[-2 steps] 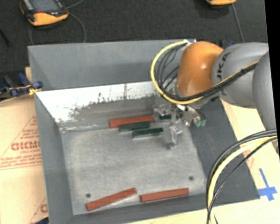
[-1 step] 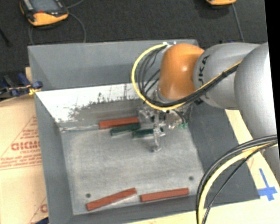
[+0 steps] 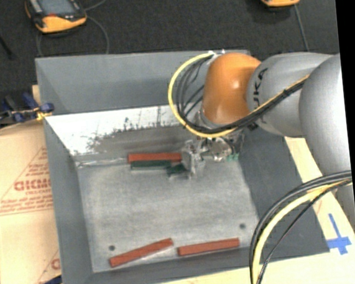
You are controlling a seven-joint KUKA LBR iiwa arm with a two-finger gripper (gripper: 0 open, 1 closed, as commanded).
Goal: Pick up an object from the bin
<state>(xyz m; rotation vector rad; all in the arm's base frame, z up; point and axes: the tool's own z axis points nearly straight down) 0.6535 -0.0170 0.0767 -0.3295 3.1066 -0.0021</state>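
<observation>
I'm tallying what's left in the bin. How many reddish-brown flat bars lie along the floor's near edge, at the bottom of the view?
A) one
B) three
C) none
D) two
D: a left reddish-brown flat bar, slightly tilted, and a right reddish-brown flat bar lie nearly end to end there. The third reddish-brown bar lies at the far side next to a dark green bar.

Robot lab; KUKA arm (image 3: 298, 95) over metal bin (image 3: 62, 180)

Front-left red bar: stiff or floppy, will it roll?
The red bar looks straight, flat-sided: probably stiff, unlikely to roll. Long and thin: gripped at one end it may tilt. Near the bin's front wall, a push could jam it.
</observation>
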